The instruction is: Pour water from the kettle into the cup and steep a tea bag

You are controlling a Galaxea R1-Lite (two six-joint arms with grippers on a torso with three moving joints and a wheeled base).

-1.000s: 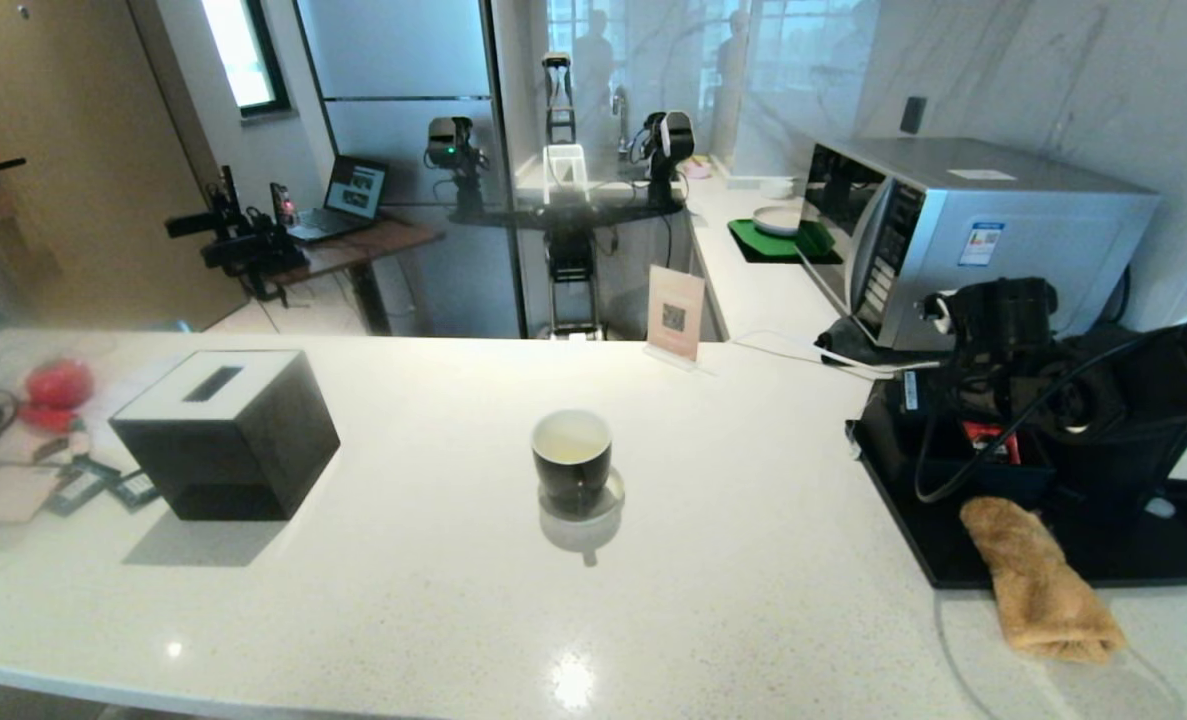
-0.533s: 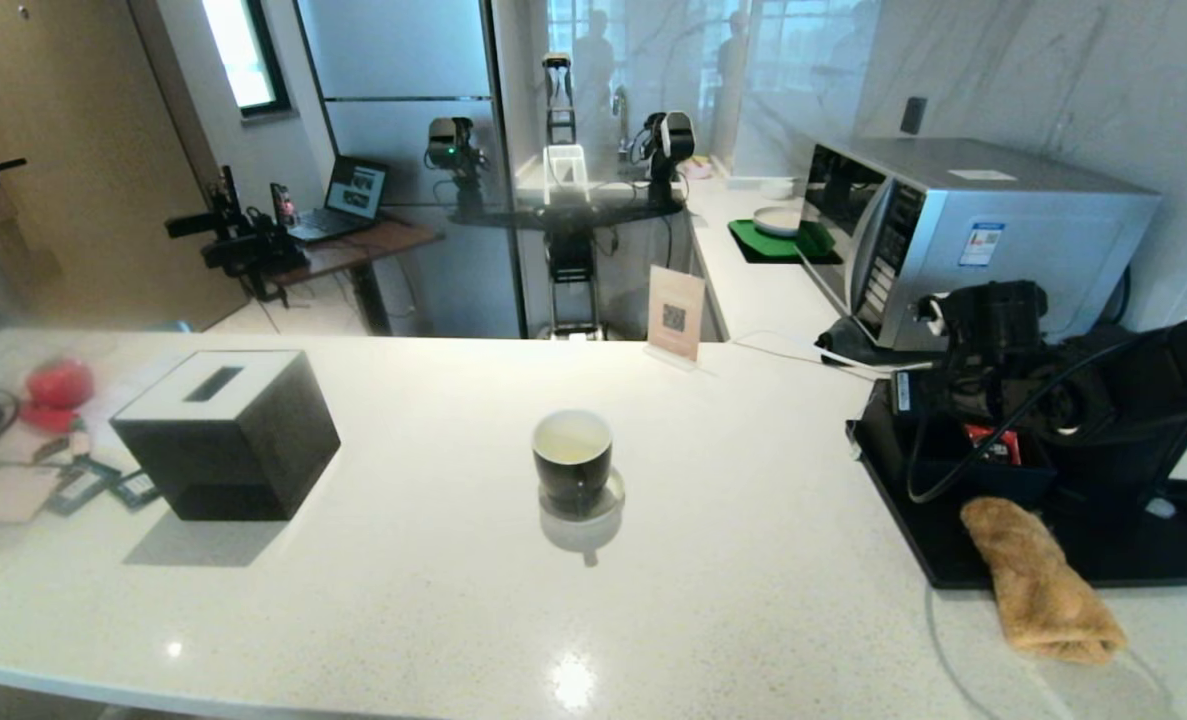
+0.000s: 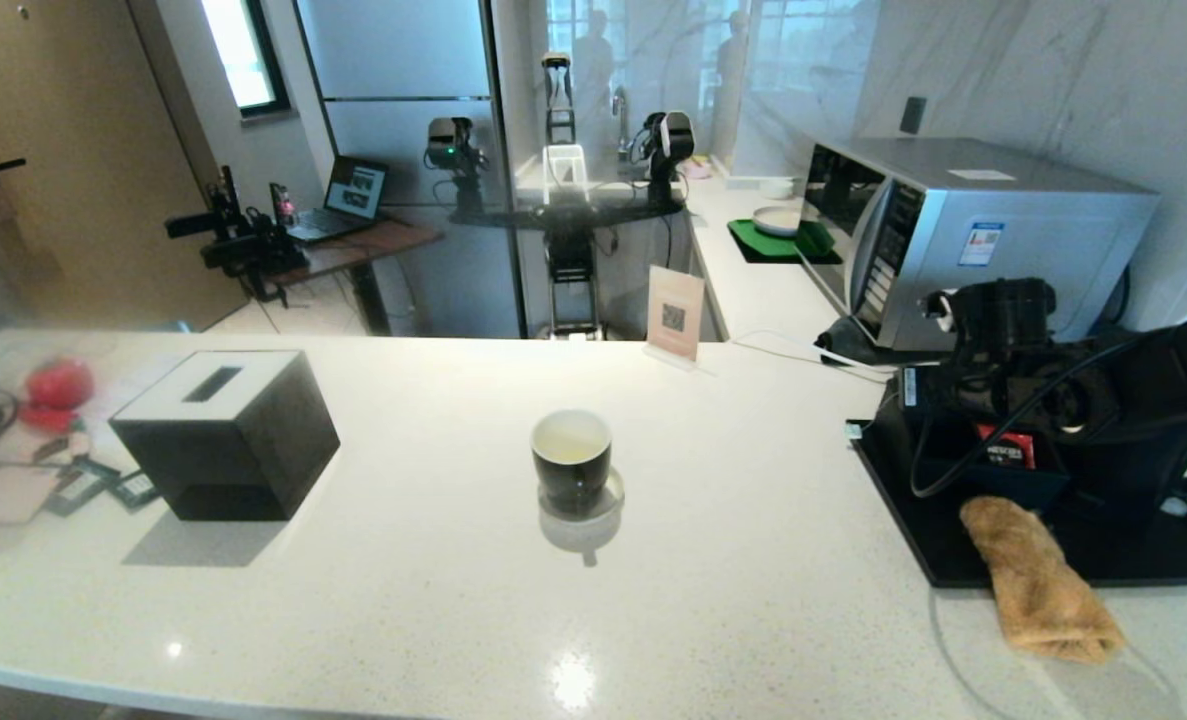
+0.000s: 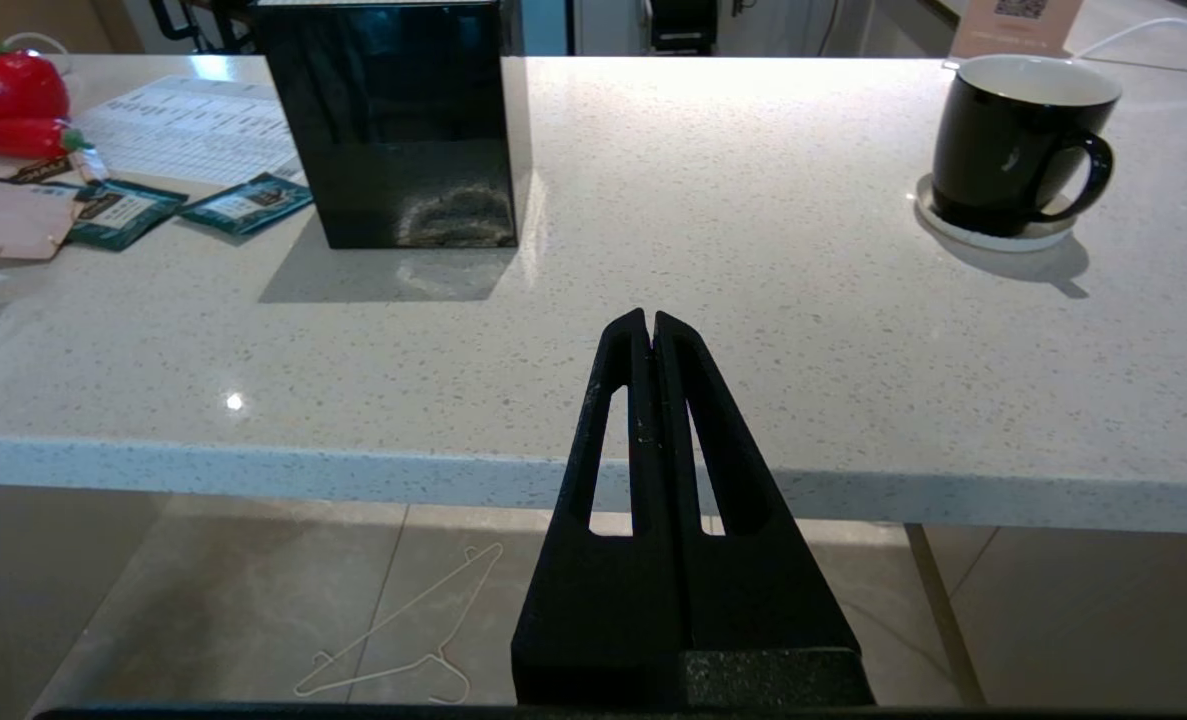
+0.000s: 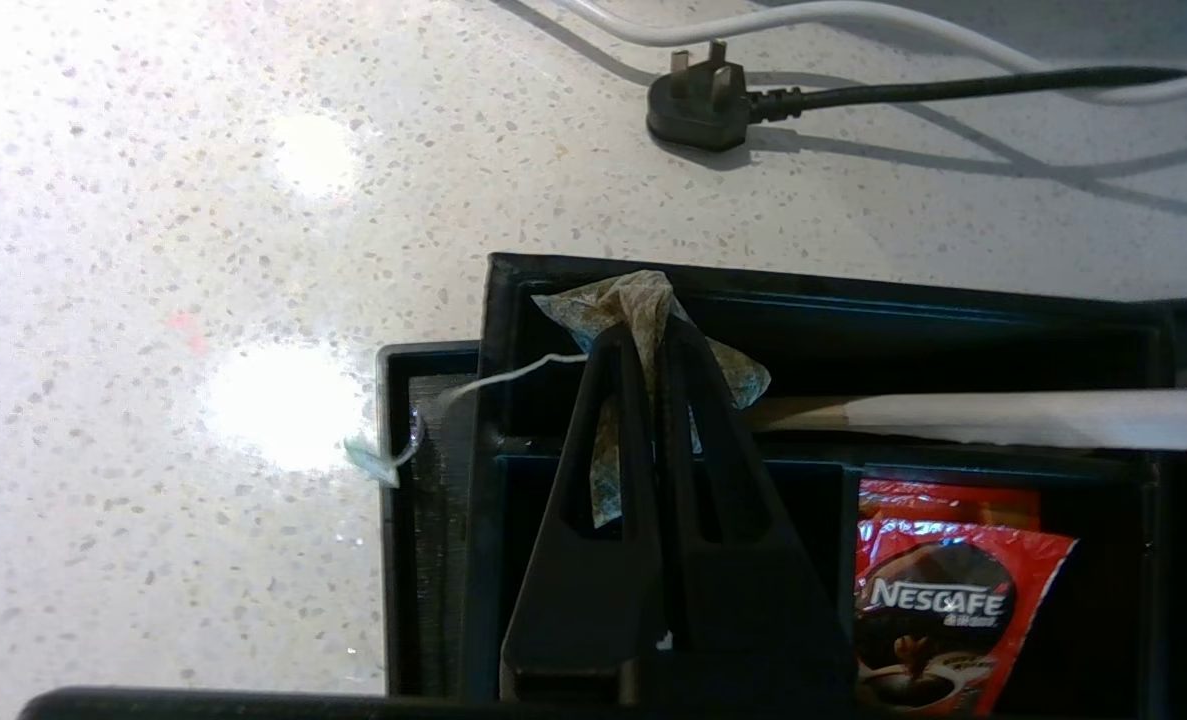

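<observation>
Right wrist view: the right gripper [image 5: 650, 335] is pinching the tea bag [image 5: 643, 300] tightly over the black organiser [image 5: 953, 320], its string [image 5: 493, 378] trailing outward. Lifting straight up should be freeing the string before carrying it to the cup [image 3: 572, 455], well away. The left gripper [image 4: 650, 325] is resting shut.

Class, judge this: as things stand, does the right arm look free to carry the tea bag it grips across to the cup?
Probably yes. The right gripper is shut on the tea bag over the black organiser. The worktop toward the cup looks bare; the trailing string may snag.
</observation>
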